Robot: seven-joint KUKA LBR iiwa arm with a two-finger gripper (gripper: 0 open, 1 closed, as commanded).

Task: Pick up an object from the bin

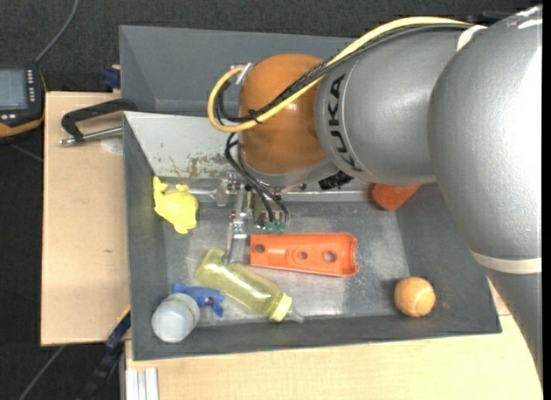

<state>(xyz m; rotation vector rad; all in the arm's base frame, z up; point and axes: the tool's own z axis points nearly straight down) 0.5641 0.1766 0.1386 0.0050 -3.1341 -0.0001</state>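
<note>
My gripper (237, 236) hangs under the arm's orange cover in the middle of the bin, low over the floor. Its tip is just above the left end of a pale yellow clear bottle (243, 287) that lies on its side. Right beside it, to the right, lies a flat orange plastic piece with holes (303, 255). A yellow soft toy (176, 206) sits to the gripper's left by the bin's left wall. I see nothing held in the gripper.
A whitish jar lies in the front left corner, with a blue clamp-like thing beside it. An orange ball (414, 296) rests at the front right, and another orange thing (393, 194) shows partly under the arm. The arm covers the bin's back right.
</note>
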